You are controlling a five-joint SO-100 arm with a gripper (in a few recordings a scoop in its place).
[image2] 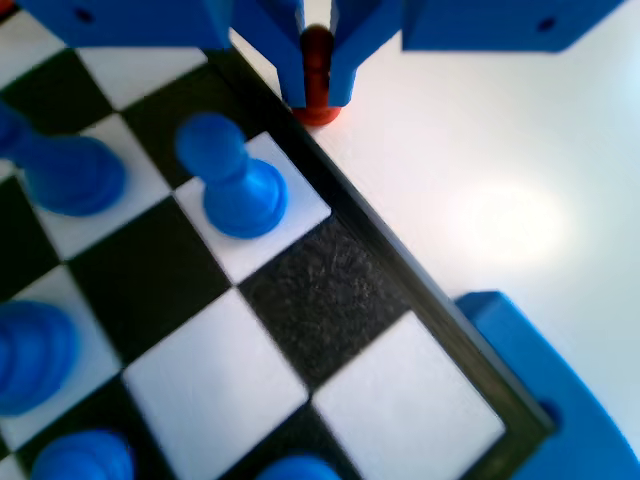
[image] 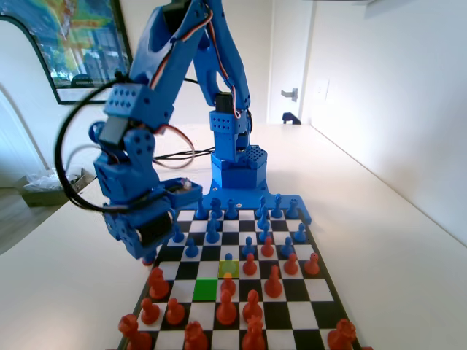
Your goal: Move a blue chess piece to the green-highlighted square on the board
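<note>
gripper [image2: 318, 95] is low at the left edge of the board [image: 319, 288] in the fixed view, jaws clamped on a red-orange pawn [image2: 318, 62] just off the board. the blue chess piece [image: 228, 262] stands on the yellow-green square [image: 229, 268], diagonally beside the green-highlighted square [image: 205, 289].
</note>
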